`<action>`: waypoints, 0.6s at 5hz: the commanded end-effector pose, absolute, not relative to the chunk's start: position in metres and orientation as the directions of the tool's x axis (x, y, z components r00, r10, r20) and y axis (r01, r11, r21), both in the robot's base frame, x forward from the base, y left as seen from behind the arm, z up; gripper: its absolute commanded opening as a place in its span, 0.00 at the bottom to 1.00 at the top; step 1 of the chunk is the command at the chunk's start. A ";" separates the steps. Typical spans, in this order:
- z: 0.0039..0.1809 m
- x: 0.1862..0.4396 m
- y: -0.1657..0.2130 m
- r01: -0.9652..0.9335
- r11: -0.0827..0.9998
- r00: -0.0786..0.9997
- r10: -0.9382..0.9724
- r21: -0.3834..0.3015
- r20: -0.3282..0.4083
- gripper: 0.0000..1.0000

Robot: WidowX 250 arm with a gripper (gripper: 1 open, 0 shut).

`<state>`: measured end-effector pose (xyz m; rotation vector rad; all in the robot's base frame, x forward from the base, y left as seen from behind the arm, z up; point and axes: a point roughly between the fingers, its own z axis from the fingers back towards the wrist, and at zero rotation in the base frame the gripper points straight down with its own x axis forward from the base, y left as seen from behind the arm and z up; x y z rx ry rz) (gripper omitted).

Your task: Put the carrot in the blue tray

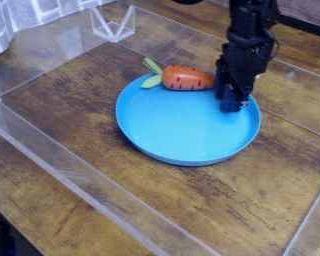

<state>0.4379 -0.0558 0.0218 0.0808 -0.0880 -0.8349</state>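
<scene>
The carrot (187,78) is small and orange with a pale green leafy tip. It lies at the far edge of the blue tray (176,135), with the tip poking out over the rim to the left. My gripper (235,102) points straight down just right of the carrot, its tips low over the tray's far right part. No gap shows between it and the carrot, and nothing shows between its fingers. They read as one dark mass, so I cannot make out their spacing.
The tray rests on a dark wooden tabletop (69,110). A clear plastic wall (69,170) runs along the near left side, and a clear plastic piece (116,20) stands at the back left.
</scene>
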 end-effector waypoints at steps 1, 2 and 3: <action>0.021 0.431 -0.054 0.738 0.669 0.669 -0.743 0.091 0.041 1.00; 0.025 0.430 -0.054 0.731 0.677 0.675 -0.736 0.092 0.053 1.00; 0.029 0.430 -0.055 0.723 0.684 0.681 -0.729 0.094 0.064 1.00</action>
